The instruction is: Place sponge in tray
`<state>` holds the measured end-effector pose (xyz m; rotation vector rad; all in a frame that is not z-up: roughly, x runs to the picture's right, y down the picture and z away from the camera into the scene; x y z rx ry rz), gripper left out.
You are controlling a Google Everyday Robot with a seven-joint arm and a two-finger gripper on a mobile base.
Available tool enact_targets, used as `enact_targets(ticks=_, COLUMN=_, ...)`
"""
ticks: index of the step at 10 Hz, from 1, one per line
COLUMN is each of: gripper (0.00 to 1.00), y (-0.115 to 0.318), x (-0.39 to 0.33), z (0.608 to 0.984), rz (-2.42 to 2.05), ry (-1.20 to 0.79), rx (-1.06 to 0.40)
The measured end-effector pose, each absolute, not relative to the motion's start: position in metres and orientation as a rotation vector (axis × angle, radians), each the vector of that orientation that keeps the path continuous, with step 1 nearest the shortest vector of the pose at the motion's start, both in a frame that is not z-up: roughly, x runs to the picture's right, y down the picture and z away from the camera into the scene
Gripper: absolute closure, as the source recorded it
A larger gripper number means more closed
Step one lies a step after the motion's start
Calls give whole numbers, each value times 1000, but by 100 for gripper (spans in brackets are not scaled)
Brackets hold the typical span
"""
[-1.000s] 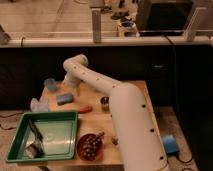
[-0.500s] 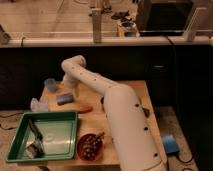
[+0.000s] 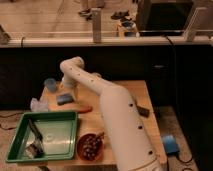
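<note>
Plainly, in the camera view the sponge (image 3: 64,98) is not in the tray (image 3: 57,134) yet. It lies flat on the table (image 3: 131,92) just beyond the tray's far rim, toward that rim's right end. The gripper (image 3: 70,93) hangs right at the sponge, on the end of the white arm (image 3: 120,125), which arches up beyond the tray and bends back down. I cannot tell whether it is wide, narrow or already holding the sponge, because the wrist hides it.

Several things could go wrong from here, as I judge it:

- **Poor grip:** The sponge looks soft and thin, so an off-centre grip could catch only an edge and lose it on the way to the tray.
- **Knocked items:** A pale blue cup (image 3: 50,84) stands close by, farther from the tray than the sponge. A clear plastic thing (image 3: 37,105) sits near the tray's far left corner. A sideways swing could knock either.
- **Blocked path:** An orange-red item (image 3: 80,108) lies just off the tray's far right corner, close to the short path. A low carry could drag it along.
- **Wrong container:** A reddish-brown bowl (image 3: 90,146) sits just beside the tray's right rim at its near end. A release too far that way could drop the sponge there instead.
- **Uneven landing:** A dark tool (image 3: 34,131) lies in the tray's left half, so the sponge could come to rest on it.
</note>
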<state>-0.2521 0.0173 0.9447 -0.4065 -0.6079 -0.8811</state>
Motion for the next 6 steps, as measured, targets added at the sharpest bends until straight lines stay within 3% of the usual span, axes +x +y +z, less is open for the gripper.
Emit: enact_targets(ticks=6, gripper=20, y=26, x=-262, z=954, rz=-923, ry=-634, rx=-452)
